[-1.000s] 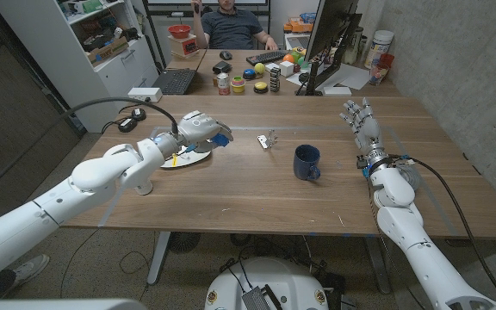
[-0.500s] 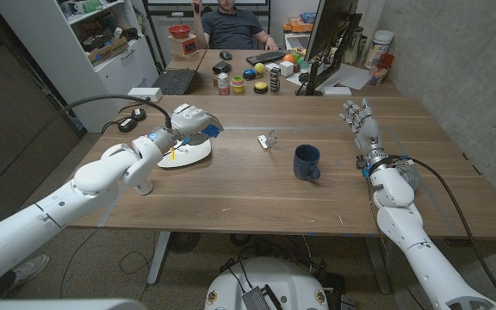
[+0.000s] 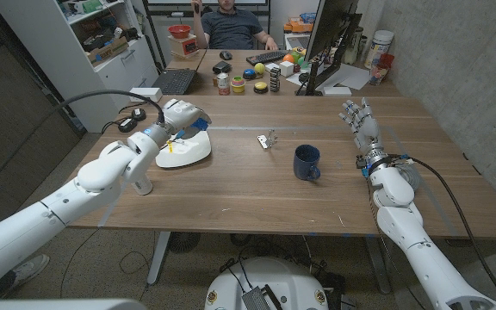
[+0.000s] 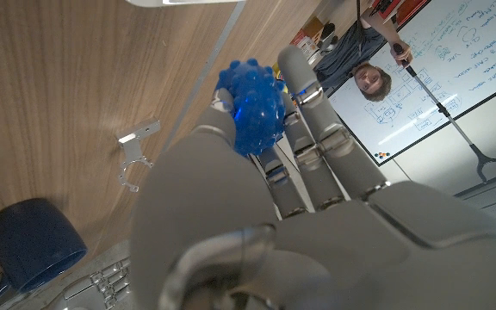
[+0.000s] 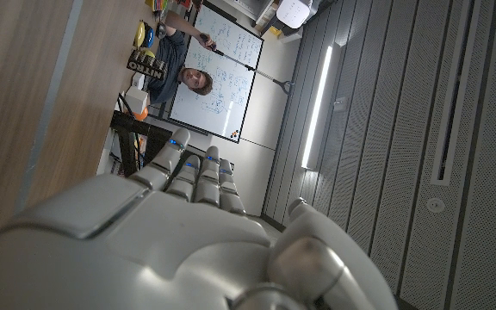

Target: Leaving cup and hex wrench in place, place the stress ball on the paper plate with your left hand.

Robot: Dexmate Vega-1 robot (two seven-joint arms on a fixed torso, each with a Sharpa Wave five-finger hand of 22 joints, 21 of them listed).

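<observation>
Item: left hand (image 3: 182, 115). Over the last second it travels from the near, inner rim of the paper plate (image 3: 189, 153) toward the plate's far-left side, and it now hangs over the far rim. The fingers (image 4: 304, 95) grip the stress ball (image 4: 252, 107), a blue knobbed ball, against the thumb; the left wrist view shows the hold plainly. In the head view only a sliver of blue shows at the hand.

Item: stress ball. Location: in the left hand, above the plate's far edge, not yet resting on it. Judgement: carry is nearly complete; lowering and release remain. The hand appears to sit past the plate's middle, so a short draw back toward centre would likely keep the ball from rolling off the rim.

Item: cup (image 3: 306, 162). Dark blue, upright, mid-counter, well apart from the plate. Unmoved across the frames.

Item: hex wrench (image 3: 268, 139). Small metal piece between plate and cup, nearer the cup. Unmoved.

Item: right hand (image 3: 360, 121). Stands upright near the counter's right side, fingers apart, holding nothing; same pose throughout.

Item: counter (image 3: 248, 198). Open wood lies between plate and wrench, giving room to withdraw. A black cable and a white box lie just beyond the plate at the far-left edge.
</observation>
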